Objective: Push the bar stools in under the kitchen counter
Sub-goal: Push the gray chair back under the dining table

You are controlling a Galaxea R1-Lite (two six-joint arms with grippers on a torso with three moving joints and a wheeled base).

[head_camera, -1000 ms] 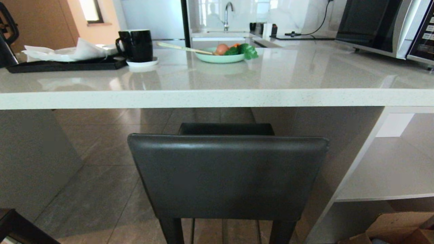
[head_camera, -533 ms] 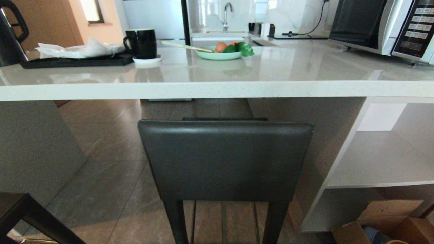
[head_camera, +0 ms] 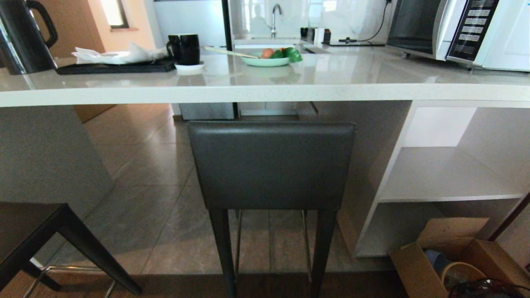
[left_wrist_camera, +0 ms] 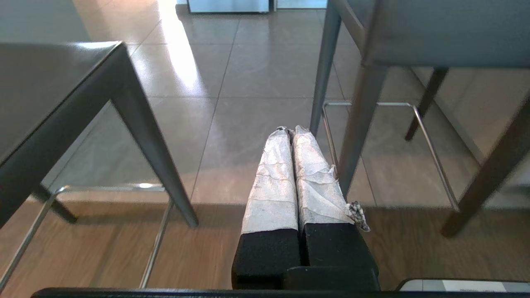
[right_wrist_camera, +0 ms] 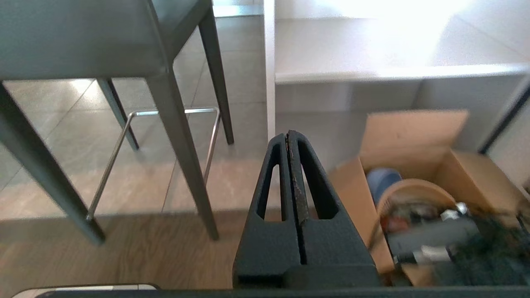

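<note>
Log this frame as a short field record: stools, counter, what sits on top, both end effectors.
centre stool: bar stool straight ahead, backrest facing the camera, standing just below the counter edge
second stool: seat corner at lower left, outside the counter
counter: kitchen counter, open shelf unit under its right part
on counter: kettle, black tray, black mug, green bowl, microwave
floor: cardboard box at lower right
left end effector: shut, empty, low near the stool legs
right end effector: shut, empty

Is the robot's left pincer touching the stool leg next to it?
Apart. The left wrist view shows the shut left gripper with bare floor between its tips and the stool leg.
</note>
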